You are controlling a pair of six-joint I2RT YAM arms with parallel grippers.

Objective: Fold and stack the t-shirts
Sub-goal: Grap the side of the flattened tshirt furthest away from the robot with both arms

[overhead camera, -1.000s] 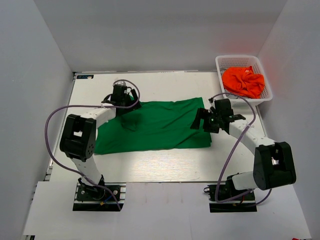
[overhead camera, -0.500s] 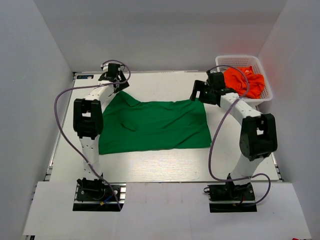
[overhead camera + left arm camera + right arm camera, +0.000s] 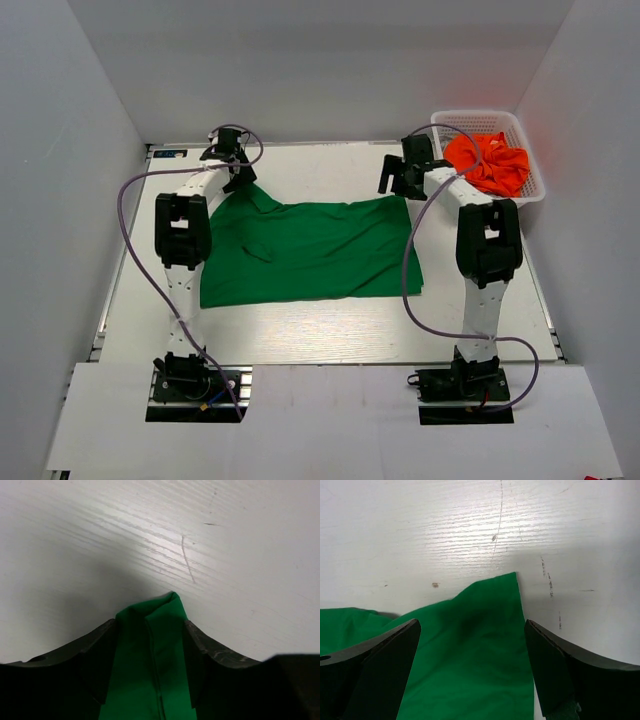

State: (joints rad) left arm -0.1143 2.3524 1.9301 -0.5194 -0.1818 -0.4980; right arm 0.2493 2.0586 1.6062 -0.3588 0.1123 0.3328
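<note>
The deep green t-shirt (image 3: 310, 250) lies spread flat on the white table. My left gripper (image 3: 240, 182) is at the shirt's far left corner. In the left wrist view the left gripper (image 3: 150, 624) is closing on a bunched fold of the green cloth (image 3: 150, 670), drawn up into a peak. My right gripper (image 3: 397, 186) is at the far right corner. In the right wrist view the right gripper (image 3: 471, 625) stands wide open above that corner (image 3: 470, 670), which lies flat. The bright orange t-shirt (image 3: 488, 162) sits crumpled in the basket.
The white lattice basket (image 3: 442, 122) stands at the far right corner of the table (image 3: 320, 335). Grey walls close in the back and both sides. Both arms reach out along the table's sides, with purple cables looping beside them.
Both grippers moved to the shirt's far edge. The far left corner was drawn out toward the back left. The right arm swung toward the basket.
</note>
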